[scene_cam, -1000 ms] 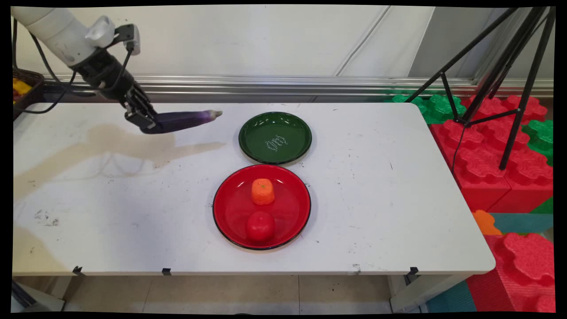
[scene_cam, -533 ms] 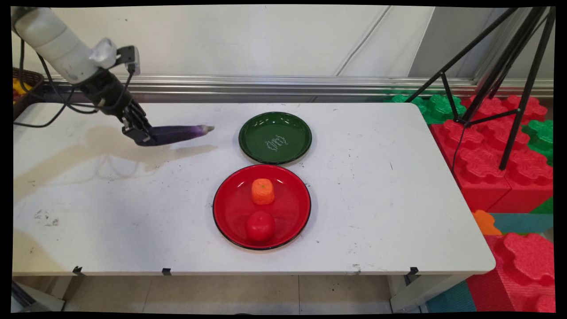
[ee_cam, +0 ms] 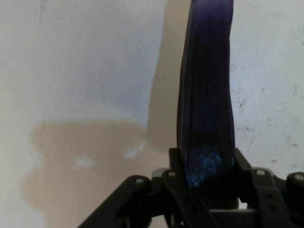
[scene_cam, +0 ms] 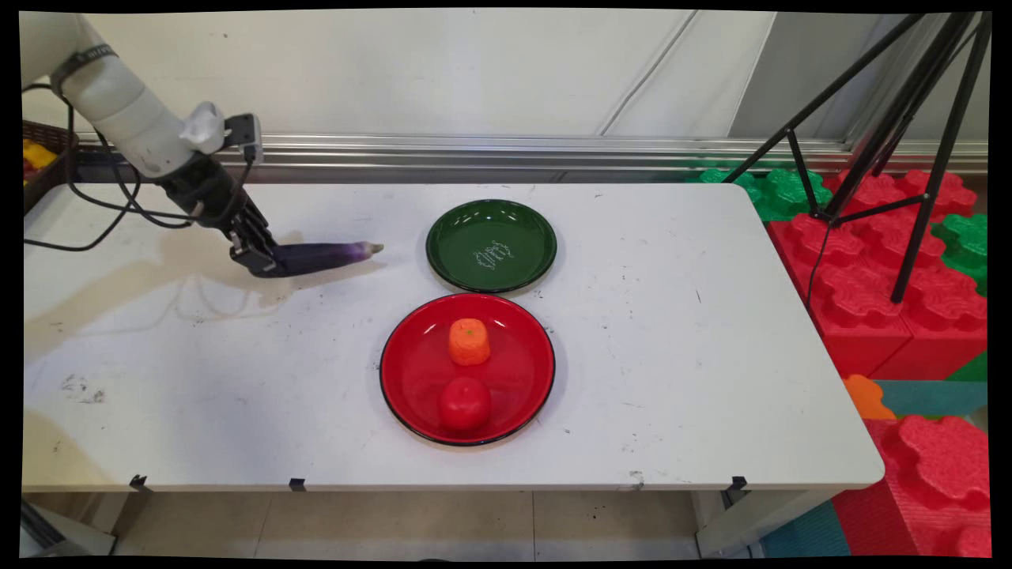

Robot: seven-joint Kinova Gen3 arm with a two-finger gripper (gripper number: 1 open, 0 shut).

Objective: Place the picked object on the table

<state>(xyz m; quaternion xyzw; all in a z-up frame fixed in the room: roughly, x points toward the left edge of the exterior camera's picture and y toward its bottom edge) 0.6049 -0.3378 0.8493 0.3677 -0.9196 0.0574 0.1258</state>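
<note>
Long purple eggplant [scene_cam: 320, 257] [ee_cam: 206, 109] clamped at one end by gripper [scene_cam: 254, 258] [ee_cam: 204, 178], lying near-horizontal, low over table.

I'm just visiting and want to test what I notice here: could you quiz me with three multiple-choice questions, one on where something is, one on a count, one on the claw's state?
1. Where is the tomato?
A. on the green plate
B. on the red plate
C. on the bare table

2. How many items lie on the green plate?
A. none
B. one
C. two

3. The gripper is
A. open, empty
B. shut on the eggplant
C. out of view

Answers: 1 B, it sits on the red plate beside the carrot piece. 2 A, its dish is bare. 3 B, the eggplant is clamped at one end.
</note>
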